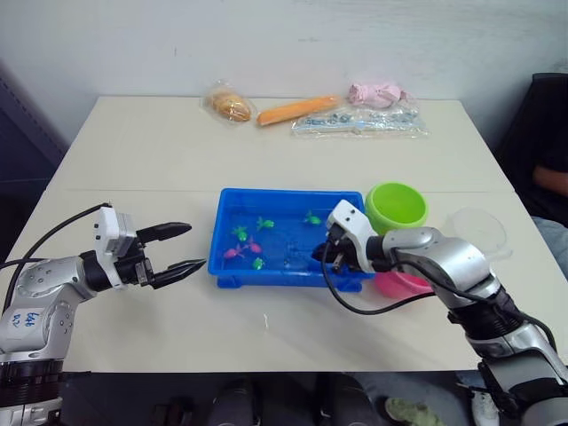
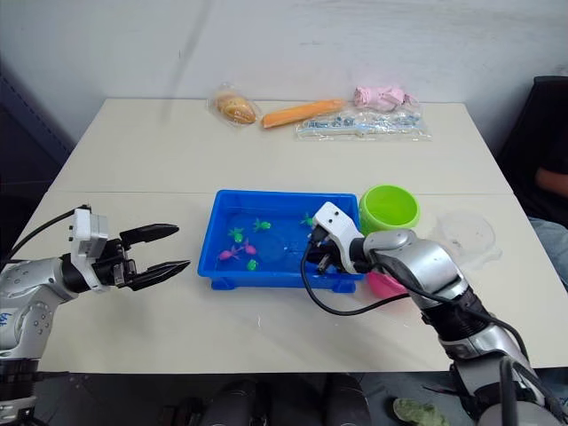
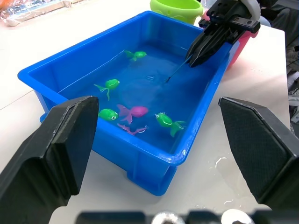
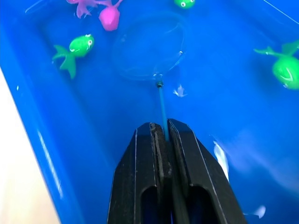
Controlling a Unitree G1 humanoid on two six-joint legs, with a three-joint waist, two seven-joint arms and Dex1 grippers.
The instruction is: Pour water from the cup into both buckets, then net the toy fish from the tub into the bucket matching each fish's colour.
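The blue tub (image 1: 284, 193) sits mid-table, holding water and several toy fish, among them a green one (image 1: 240, 233) and a pink one (image 1: 232, 253). My right gripper (image 1: 330, 254) hangs over the tub's right end, shut on the thin handle (image 4: 161, 107) of a small net. The net's hoop (image 4: 148, 51) is under water, with nothing in it, near a pink fish (image 4: 110, 17). The lime green bucket (image 1: 396, 207) and the pink bucket (image 1: 401, 285) stand right of the tub. The clear cup (image 1: 479, 232) is further right. My left gripper (image 1: 182, 248) is open, left of the tub.
Along the table's far edge lie a bagged bun (image 1: 229, 106), an orange carrot-shaped toy (image 1: 297, 110), a pink item (image 1: 377, 93) and a clear plastic bag (image 1: 359, 122). A person (image 1: 550, 177) sits at the right edge. Water drops (image 3: 224, 161) spot the table beside the tub.
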